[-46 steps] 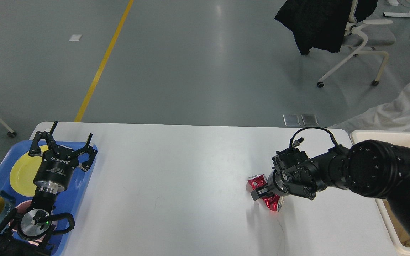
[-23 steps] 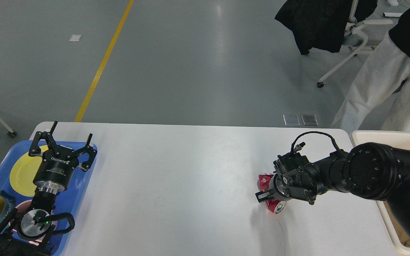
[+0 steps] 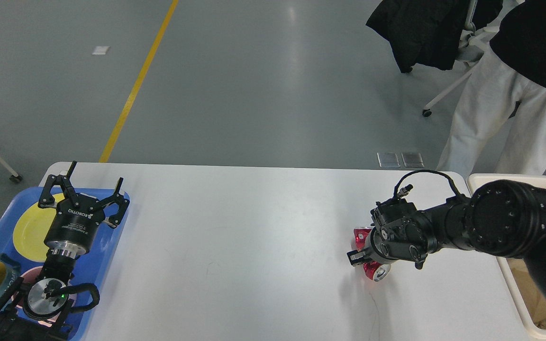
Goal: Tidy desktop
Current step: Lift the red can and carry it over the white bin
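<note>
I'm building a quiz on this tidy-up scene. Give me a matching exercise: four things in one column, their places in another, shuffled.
Things:
1. crushed red can
2. yellow plate
3. cream-white bin
4. office chair

Places:
A. on the blue tray
B. off the desktop's right end
C. at the right gripper
D. on the floor beyond the desktop

Pairs: 1-C, 2-A, 3-B, 4-D

Left gripper (image 3: 83,199) body: showing the white brand word "ROBOTIQ", reading upside down.
Smaller print beneath it: showing, but too small to read.
</note>
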Robot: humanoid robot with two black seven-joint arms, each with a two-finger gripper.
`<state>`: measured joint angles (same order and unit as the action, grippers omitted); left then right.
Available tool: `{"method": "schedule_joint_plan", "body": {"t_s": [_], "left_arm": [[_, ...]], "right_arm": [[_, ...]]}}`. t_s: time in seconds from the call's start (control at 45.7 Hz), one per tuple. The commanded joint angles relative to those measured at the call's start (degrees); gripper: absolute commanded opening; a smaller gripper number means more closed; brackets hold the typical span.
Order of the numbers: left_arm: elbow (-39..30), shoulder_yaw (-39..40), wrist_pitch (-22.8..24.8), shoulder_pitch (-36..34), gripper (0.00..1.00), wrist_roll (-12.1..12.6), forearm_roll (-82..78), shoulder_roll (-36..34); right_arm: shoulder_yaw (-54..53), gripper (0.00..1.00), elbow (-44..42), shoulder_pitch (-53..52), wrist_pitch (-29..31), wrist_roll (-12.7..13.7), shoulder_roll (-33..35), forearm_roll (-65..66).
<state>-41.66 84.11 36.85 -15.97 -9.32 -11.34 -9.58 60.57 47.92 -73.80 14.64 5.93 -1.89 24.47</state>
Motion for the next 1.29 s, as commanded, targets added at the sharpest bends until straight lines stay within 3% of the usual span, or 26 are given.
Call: {"method": "schedule_joint_plan", "body": {"t_s": [0.0, 0.088, 0.263, 0.482, 0.613, 0.81, 1.029, 1.27], "left_arm": [[0.0, 0.0, 0.0, 0.1, 0.96, 0.0, 0.0, 0.0], [0.0, 0.0, 0.1, 0.0, 0.96, 0.0, 0.0, 0.0], [0.0, 0.0, 0.0, 0.0, 0.96, 0.0, 0.0, 0.0], [0.0, 0.0, 0.0, 0.1, 0.96, 0.0, 0.0, 0.0], [0.0, 0.0, 0.0, 0.1, 0.96, 0.0, 0.0, 0.0], [0.0, 0.0, 0.1, 0.1, 0.96, -0.1, 0.0, 0.0], [0.0, 0.0, 0.0, 0.2, 0.96, -0.1, 0.0, 0.0], [0.0, 0.0, 0.1, 0.2, 0.96, -0.1, 0.0, 0.0]], "right_arm": [[0.0, 0.0, 0.8, -0.6, 0.0, 0.0, 0.2, -0.7], [0.3, 0.0, 5.3, -4.8, 0.9, 0.0, 1.5, -1.5], [4.9, 0.0, 25.5, -24.8, 3.8, 0.6, 6.3, -10.8], [12.6, 0.0, 40.1, -50.2, 18.7, 0.8, 12.4, -13.0], [16.0, 0.0, 44.6, -59.3, 24.6, 0.5, 15.0, -13.2], [19.6, 0.0, 45.7, -60.3, 22.8, -0.6, 16.7, -13.7], [34.2, 0.0, 44.2, -56.1, 15.6, -9.9, 22.7, -14.6], [35.2, 0.0, 23.9, -37.0, 11.5, -9.6, 38.0, -13.4]]}}
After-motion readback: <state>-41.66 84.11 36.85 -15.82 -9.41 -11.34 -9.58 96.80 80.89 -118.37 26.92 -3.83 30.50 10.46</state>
